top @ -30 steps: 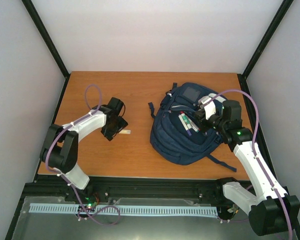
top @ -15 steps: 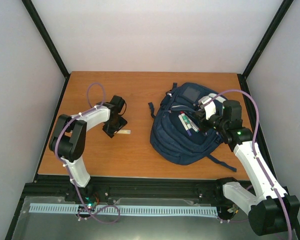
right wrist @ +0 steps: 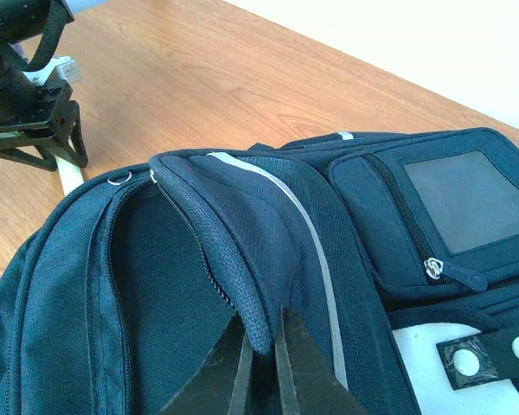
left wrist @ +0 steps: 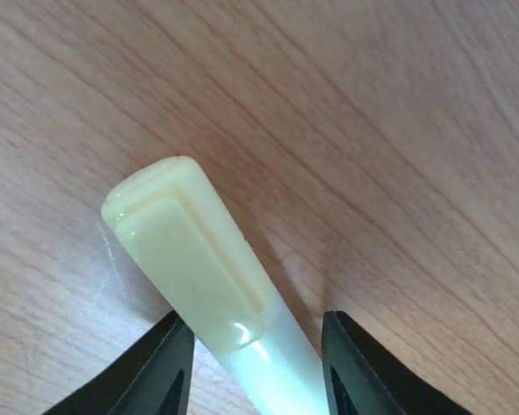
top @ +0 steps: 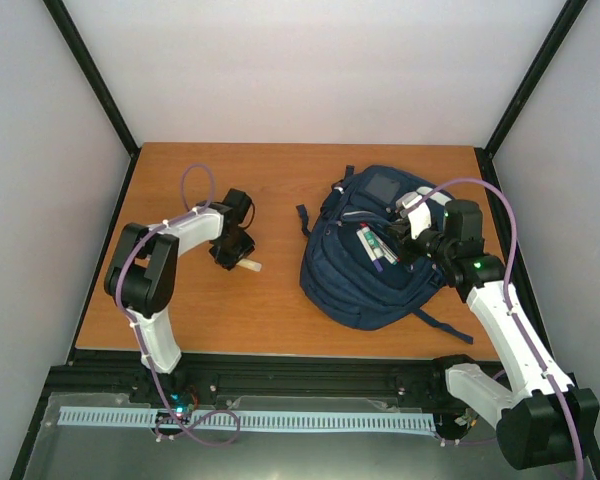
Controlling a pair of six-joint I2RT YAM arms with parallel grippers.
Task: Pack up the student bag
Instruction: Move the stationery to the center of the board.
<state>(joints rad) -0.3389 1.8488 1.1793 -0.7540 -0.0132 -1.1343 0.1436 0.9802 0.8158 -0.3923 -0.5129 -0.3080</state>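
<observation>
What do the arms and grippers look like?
The left arm and right arm have white links, black joint housings, a purple cable each. The left gripper and right gripper are black with tapered fingers. A green light glows on the right arm.

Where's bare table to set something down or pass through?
Free: the table strip along the far edge beyond the left arm, and the lane between the left tool, astride the highlighter, and the student bag, down to the near edge. Crowded: the right side, where the right tool pinches the bag's opening.
</observation>
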